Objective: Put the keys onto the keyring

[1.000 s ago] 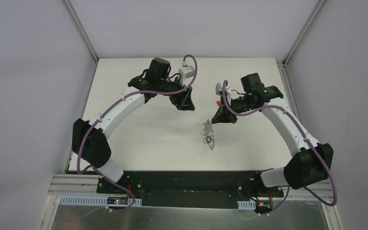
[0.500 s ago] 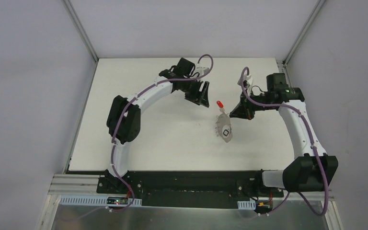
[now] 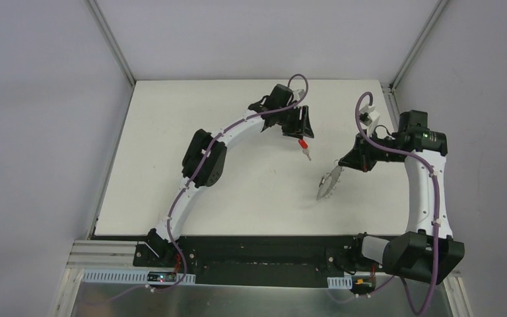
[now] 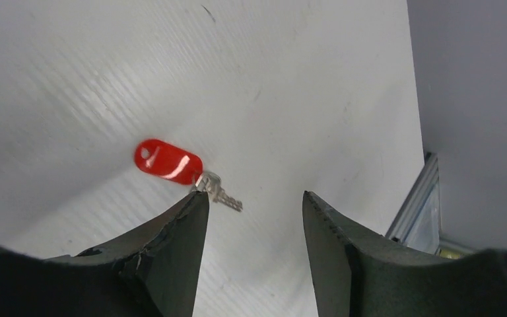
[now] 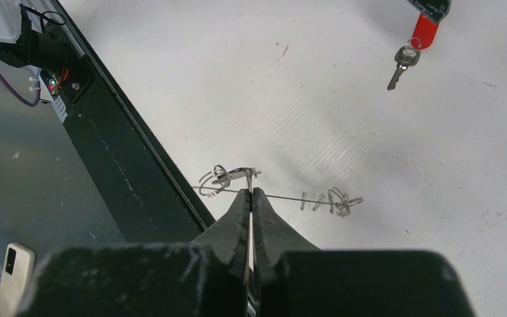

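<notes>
The red-headed key (image 3: 302, 144) lies flat on the white table, with its metal blade pointing to the near side. My left gripper (image 3: 300, 129) is open just behind it. In the left wrist view the red head (image 4: 167, 160) lies just beyond the left fingertip (image 4: 195, 205), outside the jaws. My right gripper (image 3: 341, 169) is shut on the keyring (image 3: 327, 184). In the right wrist view its thin band (image 5: 284, 197) is seen edge-on, with wire loops (image 5: 332, 200) at both ends. The red key also shows there (image 5: 424, 30). The key with the dark tag is not clear in any view.
The black base rail (image 5: 125, 165) runs along the table's near edge, well away from the keyring. A white phone-like object (image 5: 14, 264) lies below the rail. The table's right edge and metal frame (image 4: 417, 198) are well away from my left gripper.
My left arm has stretched right to reach the red key. My right gripper has moved the keyring right, away from the red key, which has stayed in place.
</notes>
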Robot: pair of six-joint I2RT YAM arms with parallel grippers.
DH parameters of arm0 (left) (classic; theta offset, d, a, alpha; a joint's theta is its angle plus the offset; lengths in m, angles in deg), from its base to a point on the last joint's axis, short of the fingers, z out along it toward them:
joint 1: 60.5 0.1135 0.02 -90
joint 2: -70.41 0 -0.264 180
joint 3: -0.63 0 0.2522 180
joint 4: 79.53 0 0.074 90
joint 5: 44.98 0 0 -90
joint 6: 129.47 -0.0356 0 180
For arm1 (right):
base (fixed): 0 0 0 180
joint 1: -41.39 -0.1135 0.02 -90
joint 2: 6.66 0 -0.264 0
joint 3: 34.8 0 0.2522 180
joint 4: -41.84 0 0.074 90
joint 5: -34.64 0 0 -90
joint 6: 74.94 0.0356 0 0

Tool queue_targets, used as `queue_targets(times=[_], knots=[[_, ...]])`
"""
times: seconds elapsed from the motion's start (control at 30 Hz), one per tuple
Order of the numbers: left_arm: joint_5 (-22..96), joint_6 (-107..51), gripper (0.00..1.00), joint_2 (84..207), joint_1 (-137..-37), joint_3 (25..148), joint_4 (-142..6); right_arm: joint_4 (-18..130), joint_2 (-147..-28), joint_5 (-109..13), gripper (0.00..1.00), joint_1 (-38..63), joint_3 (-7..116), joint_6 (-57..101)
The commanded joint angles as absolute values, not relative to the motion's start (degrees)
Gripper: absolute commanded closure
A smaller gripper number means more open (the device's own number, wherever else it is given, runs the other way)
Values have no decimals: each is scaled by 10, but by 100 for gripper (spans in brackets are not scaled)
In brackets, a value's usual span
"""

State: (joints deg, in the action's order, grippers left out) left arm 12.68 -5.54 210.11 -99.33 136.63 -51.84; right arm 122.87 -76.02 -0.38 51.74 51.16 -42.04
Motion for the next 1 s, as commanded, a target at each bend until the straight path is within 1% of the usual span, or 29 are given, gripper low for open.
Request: queue_targets(times=[0.0,0.1,0.2,0.43,0.97], knots=[[192,-21,45,2125,-1000,1436,-527,1269,-740,14,100,534,525,-439],[210,-23,47,2139,-1004,1451,-516,1271,-738,16,100,539,520,-440],[228,-26,51,2146,-1007,1457,-496,1271,-738,18,100,544,514,-441],[243,-29,58,2138,-1013,1436,-454,1271,-747,25,100,553,507,-453],[255,8,62,2143,-1022,1405,-443,1283,-736,25,100,561,507,-460]])
